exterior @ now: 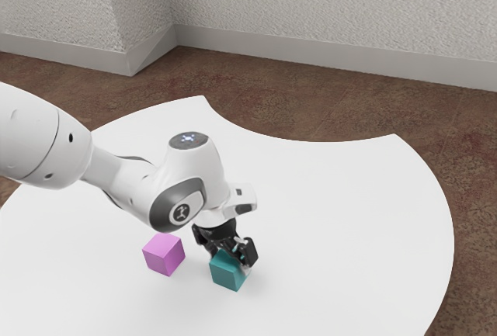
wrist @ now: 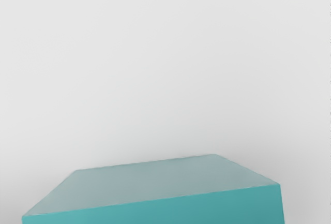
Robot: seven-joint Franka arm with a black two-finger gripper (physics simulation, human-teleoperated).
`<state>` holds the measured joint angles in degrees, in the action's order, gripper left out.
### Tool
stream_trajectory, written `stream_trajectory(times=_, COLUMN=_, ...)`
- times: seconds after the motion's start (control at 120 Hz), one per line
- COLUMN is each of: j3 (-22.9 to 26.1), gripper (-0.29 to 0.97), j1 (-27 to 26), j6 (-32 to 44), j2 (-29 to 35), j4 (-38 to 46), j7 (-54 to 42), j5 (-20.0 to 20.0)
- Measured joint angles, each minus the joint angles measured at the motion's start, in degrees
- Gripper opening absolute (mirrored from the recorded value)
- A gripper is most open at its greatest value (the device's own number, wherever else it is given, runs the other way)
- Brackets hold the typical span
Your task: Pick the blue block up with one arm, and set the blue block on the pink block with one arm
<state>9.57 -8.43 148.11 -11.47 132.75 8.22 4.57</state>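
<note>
The blue block (exterior: 227, 274), teal in colour, rests on the white table (exterior: 349, 219) well in from its visible edges. My gripper (exterior: 231, 255) has come down over it from above, one black finger on each side of the block's upper part, and is shut on it. In the wrist view the blue block (wrist: 155, 195) sits large just under my hand, with bare table beyond it. The pink block (exterior: 163, 254) stands on the table a short way off, toward the exterior view's left of the blue one and apart from it.
The white table has a curved far edge (exterior: 311, 140), with brown floor (exterior: 326, 88) beyond and light walls behind. My white arm (exterior: 116, 177) reaches in from the exterior view's left, passing above and behind the pink block.
</note>
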Motion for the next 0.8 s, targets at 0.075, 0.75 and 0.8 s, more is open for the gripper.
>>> stream_trajectory(times=0.075, j3=0.0, gripper=0.55, j1=0.0, j6=0.1, j2=-0.2, j4=0.0, j7=0.0, j5=0.0)
stream_trajectory(times=0.75, j3=-1.2, gripper=0.36, j1=-0.6, j6=-5.8, j2=13.0, j4=1.5, j7=1.2, j5=-0.7)
stream_trajectory(times=0.8, j3=-2.1, gripper=0.36, j1=-1.1, j6=-6.7, j2=14.3, j4=1.7, j7=1.1, j5=-0.7)
